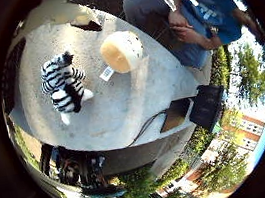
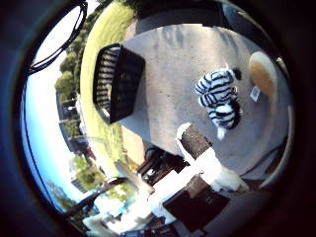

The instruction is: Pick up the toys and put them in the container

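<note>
**Toys on the concrete, crate off to the side**

A black-and-white striped plush zebra [image 1: 65,87] lies on the grey concrete slab [image 1: 124,110], just beside a round tan-and-cream plush toy [image 1: 121,51] with a white tag. A black slatted plastic crate [image 2: 117,81] stands at the slab's edge by the grass, well apart from both toys. The white and black hand [image 2: 197,177] hovers above, fingers extended and relaxed, holding nothing.

White-and-black robot hand [image 2: 197,173] shows in the thumb-side palm view as one white finger with a dark pad reaching out fairly straight, blocky white and black parts behind it, holding nothing, raised clear of the surface below.
</note>
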